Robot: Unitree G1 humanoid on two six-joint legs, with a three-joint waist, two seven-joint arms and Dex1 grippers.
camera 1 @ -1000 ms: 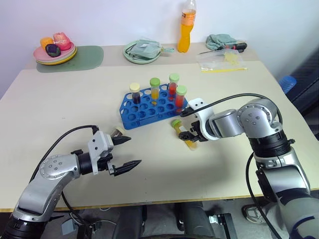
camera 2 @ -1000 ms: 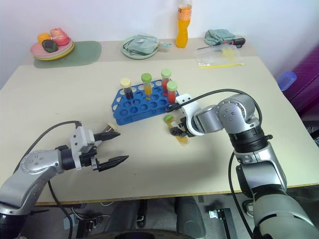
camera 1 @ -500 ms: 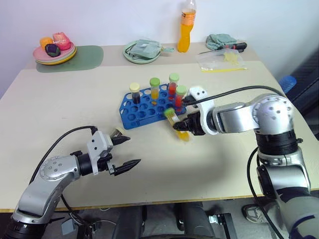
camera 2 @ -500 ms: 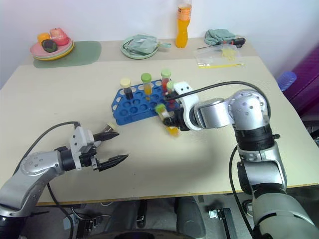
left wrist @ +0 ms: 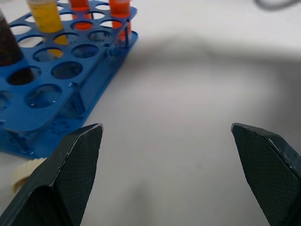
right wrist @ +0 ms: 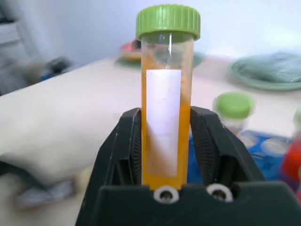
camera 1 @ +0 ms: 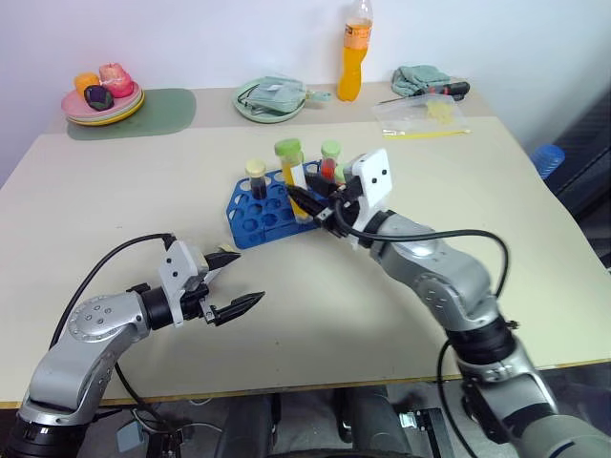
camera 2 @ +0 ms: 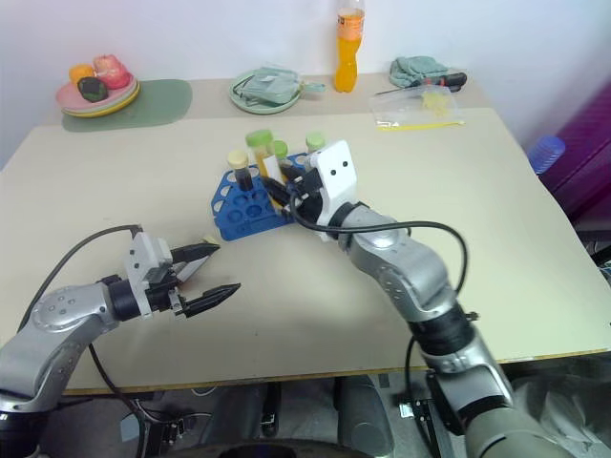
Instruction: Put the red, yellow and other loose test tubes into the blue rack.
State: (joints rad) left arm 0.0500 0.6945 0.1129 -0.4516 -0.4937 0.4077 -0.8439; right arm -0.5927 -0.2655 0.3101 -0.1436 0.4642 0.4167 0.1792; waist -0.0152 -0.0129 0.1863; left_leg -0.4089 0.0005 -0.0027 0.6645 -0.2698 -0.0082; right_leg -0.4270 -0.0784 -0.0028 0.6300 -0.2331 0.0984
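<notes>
Gripping a yellow tube [camera 1: 291, 164] upright over the blue rack [camera 1: 250, 212], head view: right gripper [camera 1: 307, 203] | left gripper [camera 1: 232, 281] spread wide, empty, above table [camera 1: 86, 210] | left wrist: rack's holes, standing tubes [left wrist: 45, 15], nothing between fingers | right wrist: jaws clamp the green-capped yellow tube's labelled body.
</notes>
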